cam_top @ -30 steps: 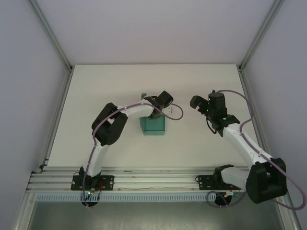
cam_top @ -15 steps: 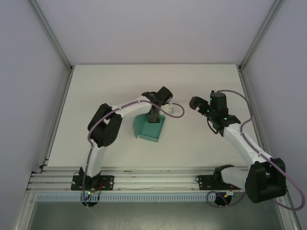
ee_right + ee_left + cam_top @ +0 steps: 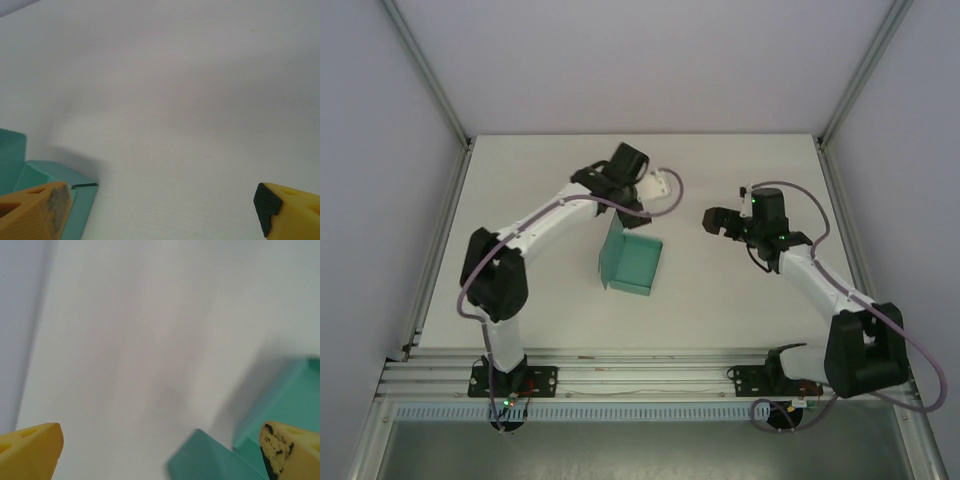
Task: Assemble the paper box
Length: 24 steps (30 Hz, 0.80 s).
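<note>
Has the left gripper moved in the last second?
Yes. The left gripper has moved away from the paper box, almost straight up.

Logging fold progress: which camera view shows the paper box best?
The top external view: the whole paper box is visible from above, a flap raised at one side. The left wrist view shows blurred teal parts at lower right; the right wrist view shows one corner at lower left.
</note>
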Each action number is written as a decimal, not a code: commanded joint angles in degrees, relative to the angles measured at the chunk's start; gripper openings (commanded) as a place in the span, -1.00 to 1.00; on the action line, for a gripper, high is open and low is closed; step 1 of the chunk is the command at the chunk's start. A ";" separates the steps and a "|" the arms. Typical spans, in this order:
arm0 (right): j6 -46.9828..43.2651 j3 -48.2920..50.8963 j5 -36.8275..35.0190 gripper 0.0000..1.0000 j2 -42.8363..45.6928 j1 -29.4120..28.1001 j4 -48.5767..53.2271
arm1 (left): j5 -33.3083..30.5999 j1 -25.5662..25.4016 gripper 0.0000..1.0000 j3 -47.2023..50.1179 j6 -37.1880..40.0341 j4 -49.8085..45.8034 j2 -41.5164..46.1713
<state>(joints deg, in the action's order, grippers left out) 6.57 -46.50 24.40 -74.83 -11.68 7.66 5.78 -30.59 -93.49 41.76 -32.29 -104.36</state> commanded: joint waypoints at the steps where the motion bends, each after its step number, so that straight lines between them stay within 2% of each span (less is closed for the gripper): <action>1: -11.58 -5.96 7.21 0.84 -6.11 -2.77 -0.08 | 2.65 3.48 1.00 2.73 -18.38 12.91 7.82; 4: -19.98 -12.84 5.65 0.82 -14.21 -8.88 3.63 | 1.13 8.31 1.00 8.01 -35.22 19.14 12.67; 7: -25.34 -20.67 6.57 0.76 -22.98 -13.57 6.69 | -0.10 14.07 1.00 15.05 -50.32 21.37 16.16; 10: -32.35 -27.62 9.55 0.68 -30.45 -16.53 11.44 | -0.12 19.16 1.00 21.66 -58.51 20.57 18.25; 15: -40.78 -33.61 11.88 0.57 -37.14 -19.23 17.34 | 1.77 25.25 1.00 29.13 -61.71 19.56 20.57; 18: -40.15 -35.35 10.19 0.50 -39.38 -19.80 18.67 | 0.69 26.10 1.00 31.21 -61.09 18.90 21.29; 22: -39.49 -36.18 6.31 0.16 -40.74 -19.90 21.21 | 0.44 26.18 1.00 31.76 -60.09 18.98 21.23; 24: -39.35 -36.37 5.75 -0.13 -41.17 -19.88 22.04 | 1.23 26.19 1.00 31.93 -59.74 19.77 20.87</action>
<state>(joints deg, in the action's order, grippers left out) -32.14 -81.12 32.75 -115.02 -31.46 25.82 6.72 -4.40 -61.80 -17.10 -13.65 -85.19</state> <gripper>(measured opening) 0.471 0.998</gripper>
